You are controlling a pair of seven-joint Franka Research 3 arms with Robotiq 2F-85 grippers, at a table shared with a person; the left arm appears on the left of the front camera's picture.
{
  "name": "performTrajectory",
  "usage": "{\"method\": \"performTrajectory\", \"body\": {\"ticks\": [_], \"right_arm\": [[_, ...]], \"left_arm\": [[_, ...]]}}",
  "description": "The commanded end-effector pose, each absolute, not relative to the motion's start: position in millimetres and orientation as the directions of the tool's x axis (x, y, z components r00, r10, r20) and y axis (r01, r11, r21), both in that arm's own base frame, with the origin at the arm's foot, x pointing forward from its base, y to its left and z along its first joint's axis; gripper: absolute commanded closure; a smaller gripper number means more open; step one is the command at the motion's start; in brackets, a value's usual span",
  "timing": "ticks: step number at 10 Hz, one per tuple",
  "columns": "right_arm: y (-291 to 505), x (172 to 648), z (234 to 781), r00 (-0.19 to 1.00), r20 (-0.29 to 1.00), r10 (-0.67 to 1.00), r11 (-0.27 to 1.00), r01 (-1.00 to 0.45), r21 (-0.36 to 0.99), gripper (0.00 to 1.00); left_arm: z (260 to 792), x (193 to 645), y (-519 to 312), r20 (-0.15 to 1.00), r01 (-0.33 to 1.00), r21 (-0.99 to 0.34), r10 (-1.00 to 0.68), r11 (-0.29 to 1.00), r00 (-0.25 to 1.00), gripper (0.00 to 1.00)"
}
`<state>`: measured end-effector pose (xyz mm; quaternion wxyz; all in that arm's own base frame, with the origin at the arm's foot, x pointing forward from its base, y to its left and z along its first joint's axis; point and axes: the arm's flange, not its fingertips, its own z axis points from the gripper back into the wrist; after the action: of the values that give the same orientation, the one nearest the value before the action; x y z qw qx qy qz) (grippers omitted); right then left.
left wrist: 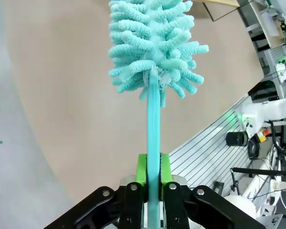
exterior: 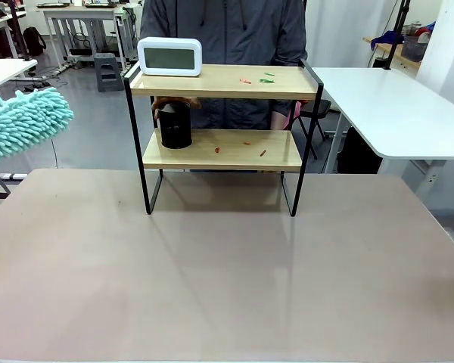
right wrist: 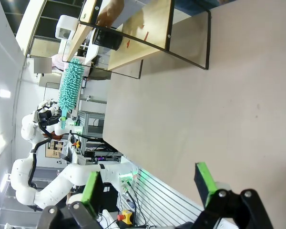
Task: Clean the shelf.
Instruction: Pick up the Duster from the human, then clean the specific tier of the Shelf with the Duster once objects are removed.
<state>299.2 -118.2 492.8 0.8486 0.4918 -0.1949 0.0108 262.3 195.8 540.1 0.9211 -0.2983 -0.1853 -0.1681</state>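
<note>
Cleaning looks barely begun. The small two-tier shelf of light wooden boards in a thin black metal frame stands at the middle of the far edge of the tan tabletop. Both boards carry litter: small red and green scraps toward the right end of the top board, and a few orange-red scraps on the lower board.

Things also stand in the way of a full wipe. A white rectangular digital clock sits at the left end of the top board, and a black cylindrical can stands at the left end of the lower board. A person's hand seems to rest on the can's top from behind, though that part is dim.

The left gripper has its green pads pressed tight on the flat handle of a fluffy turquoise microfibre duster. The duster's head hangs in the air beyond the tabletop's left edge, well apart from the shelf. The right gripper is spread wide, holding nothing, over the tabletop's near right part.

Left to do, by my reckoning: bring the duster across, sweep the scraps from both boards, and deal with the spots under the clock and can.
</note>
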Motion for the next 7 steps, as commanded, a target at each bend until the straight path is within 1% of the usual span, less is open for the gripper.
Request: {"method": "performTrajectory", "body": {"ticks": [1,7], "right_arm": [[-116.6,301.2,492.5,0.913,0.37,-0.172,0.505,-0.241,0.829,0.0],[-116.6,301.2,492.5,0.913,0.37,-0.172,0.505,-0.241,0.829,0.0]], "left_arm": [[542.4,261.7,194.3,0.452,0.416,-0.501,-0.181,0.759,0.873,1.0],[542.4,261.7,194.3,0.452,0.416,-0.501,-0.181,0.759,0.873,1.0]]}}
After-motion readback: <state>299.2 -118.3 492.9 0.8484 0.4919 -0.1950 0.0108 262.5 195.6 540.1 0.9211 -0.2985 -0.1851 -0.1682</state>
